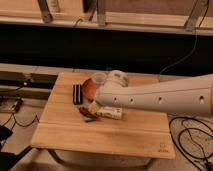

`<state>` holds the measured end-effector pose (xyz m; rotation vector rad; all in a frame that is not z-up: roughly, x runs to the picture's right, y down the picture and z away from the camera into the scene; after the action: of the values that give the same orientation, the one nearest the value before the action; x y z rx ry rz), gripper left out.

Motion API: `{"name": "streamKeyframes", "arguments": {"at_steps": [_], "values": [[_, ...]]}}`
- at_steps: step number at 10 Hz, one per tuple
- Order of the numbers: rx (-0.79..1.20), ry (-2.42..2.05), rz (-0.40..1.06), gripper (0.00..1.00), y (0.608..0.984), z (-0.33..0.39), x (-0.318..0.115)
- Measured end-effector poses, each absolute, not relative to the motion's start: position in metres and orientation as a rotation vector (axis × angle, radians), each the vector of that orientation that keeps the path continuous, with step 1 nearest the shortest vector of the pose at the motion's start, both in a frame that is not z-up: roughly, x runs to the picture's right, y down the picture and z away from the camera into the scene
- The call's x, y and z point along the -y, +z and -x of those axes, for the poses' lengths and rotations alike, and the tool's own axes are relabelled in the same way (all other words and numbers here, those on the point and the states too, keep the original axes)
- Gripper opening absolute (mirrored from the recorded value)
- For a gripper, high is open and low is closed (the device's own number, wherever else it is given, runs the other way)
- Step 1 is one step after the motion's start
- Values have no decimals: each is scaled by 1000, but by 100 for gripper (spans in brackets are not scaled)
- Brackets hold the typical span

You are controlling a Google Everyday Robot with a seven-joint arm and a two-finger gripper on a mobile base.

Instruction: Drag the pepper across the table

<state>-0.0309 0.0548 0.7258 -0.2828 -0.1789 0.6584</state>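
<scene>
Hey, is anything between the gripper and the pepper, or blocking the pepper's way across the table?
Nothing visible separates them: the gripper hovers well above the pepper. The white bottle lies close on the pepper's picture-right side and the orange plate behind it, so those ways look blocked; toward the near edge of the table nothing shows.

Warm, dim indoor light from above, light-wood table [65,135] evenly lit, deep black shadow band behind it, pale arm [160,97] brightest with a soft sheen, gripper [93,108] shaded over the table's middle

dark-red pepper [86,114] lies on table [100,137], jaws well above.
</scene>
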Motion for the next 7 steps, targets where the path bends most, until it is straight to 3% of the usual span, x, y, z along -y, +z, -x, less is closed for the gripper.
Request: {"name": "streamKeyframes", "arguments": {"at_steps": [7], "values": [[307, 392, 471, 80, 740, 155, -117]]}}
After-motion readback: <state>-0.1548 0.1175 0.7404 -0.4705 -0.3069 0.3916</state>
